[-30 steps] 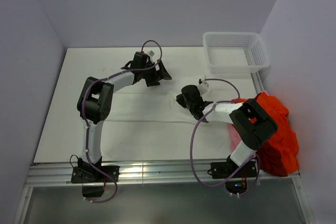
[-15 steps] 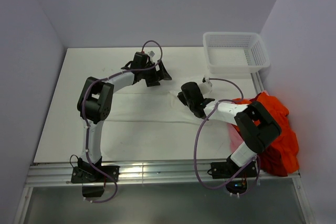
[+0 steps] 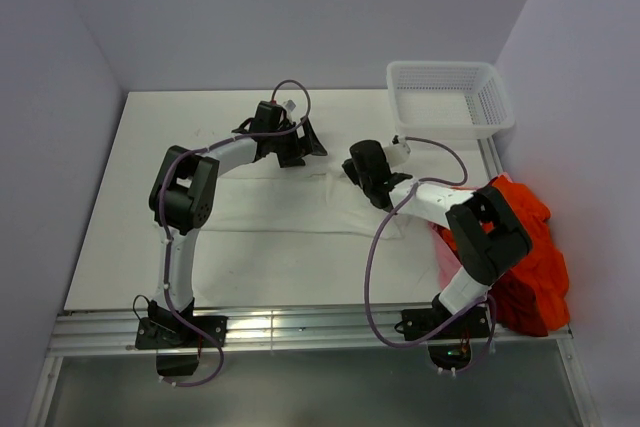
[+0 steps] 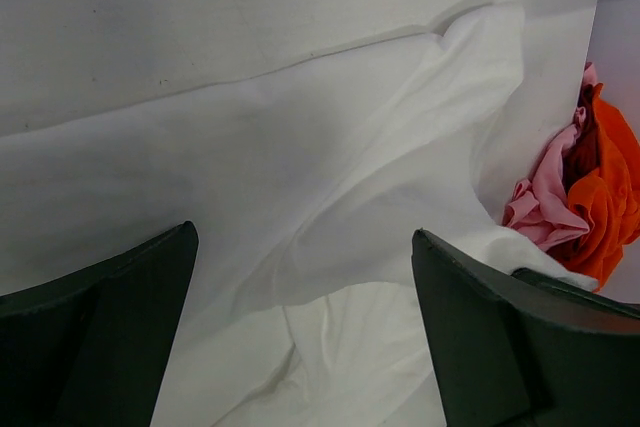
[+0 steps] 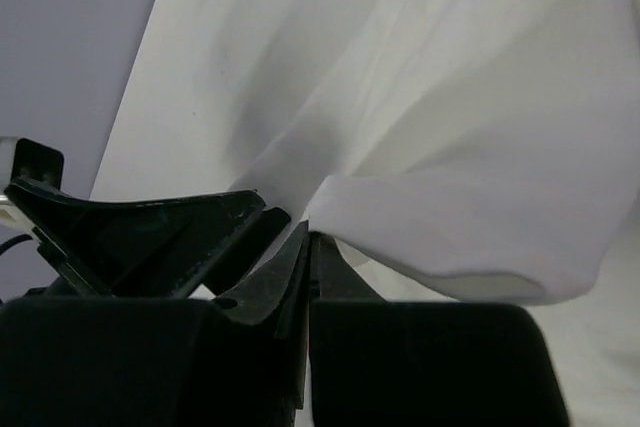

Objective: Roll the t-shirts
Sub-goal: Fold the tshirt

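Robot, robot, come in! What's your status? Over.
Left tool open over white shirt. Right tool shut on its edge. Orange shirts piled at right.

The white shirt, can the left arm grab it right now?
Probably yes. The left gripper hangs open just over the white shirt, with nothing between its fingers and the cloth.

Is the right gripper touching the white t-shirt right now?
Touching. In the right wrist view the right gripper is shut, with a fold of the white t-shirt running straight into its closed tips.
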Tool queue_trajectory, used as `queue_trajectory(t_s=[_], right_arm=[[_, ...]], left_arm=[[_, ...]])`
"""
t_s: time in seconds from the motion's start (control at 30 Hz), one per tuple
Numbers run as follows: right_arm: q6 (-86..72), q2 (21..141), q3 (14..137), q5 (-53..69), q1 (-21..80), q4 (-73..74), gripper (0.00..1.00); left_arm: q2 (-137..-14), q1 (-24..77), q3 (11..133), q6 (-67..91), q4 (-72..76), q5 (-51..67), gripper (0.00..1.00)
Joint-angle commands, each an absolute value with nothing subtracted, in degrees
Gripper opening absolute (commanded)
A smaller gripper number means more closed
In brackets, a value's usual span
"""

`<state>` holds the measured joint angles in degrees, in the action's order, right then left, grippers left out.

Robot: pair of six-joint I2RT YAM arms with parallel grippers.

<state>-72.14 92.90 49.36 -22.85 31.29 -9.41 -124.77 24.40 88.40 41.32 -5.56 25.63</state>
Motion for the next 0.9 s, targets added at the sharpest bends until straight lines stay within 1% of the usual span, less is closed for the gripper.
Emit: queue_trajectory(t_s=[0.0,0.3,0.47,0.57,0.6,0.63,0.7,0.73,0.77,0.83,0.87], right_arm=[[-71.9,93.4,54.1,-24.5,30.8,-7.4,0.00],[-73.4,92.8,51.2,-23.8,30.7,-4.7,0.00],[-74.7,93.2,47.4,-21.5,30.8,-7.2,0.00],[-74.0,94.1,47.4,-20.7,30.7,-7.0,0.00],[-73.0,94.2,47.5,-20.0,30.7,-7.0,0.02],[-72.1,94.6,47.5,-19.6,30.8,-7.3,0.08],[-69.3,95.2,48.1,-19.6,30.8,-7.3,0.14],[-68.2,95.3,48.0,-19.5,30.8,-8.6,0.28],[-67.2,95.4,47.1,-19.5,30.8,-9.6,0.34],[-65.3,95.4,46.1,-19.3,30.8,-12.5,0.42],[-65.0,95.6,45.3,-19.1,30.8,-13.4,0.43]], left_arm=[[-125.1,24.5,90.4,40.2,-5.8,26.0,0.94],[-125.1,24.6,90.7,39.8,-6.2,26.5,0.94],[-125.2,24.5,91.1,39.7,-6.2,26.7,0.94],[-125.5,24.6,91.3,39.6,-6.3,26.7,0.94],[-125.6,24.5,91.3,39.6,-6.5,26.7,0.94],[-125.5,24.5,91.4,39.6,-6.4,26.7,0.94],[-125.7,24.5,91.5,39.6,-6.4,26.7,0.94],[-125.6,24.5,91.5,39.6,-6.4,26.7,0.94],[-125.7,24.5,91.5,39.6,-6.5,26.7,0.94],[-125.7,24.5,91.7,39.6,-6.6,26.7,0.94],[-125.7,24.5,91.8,39.6,-6.8,26.7,0.94]])
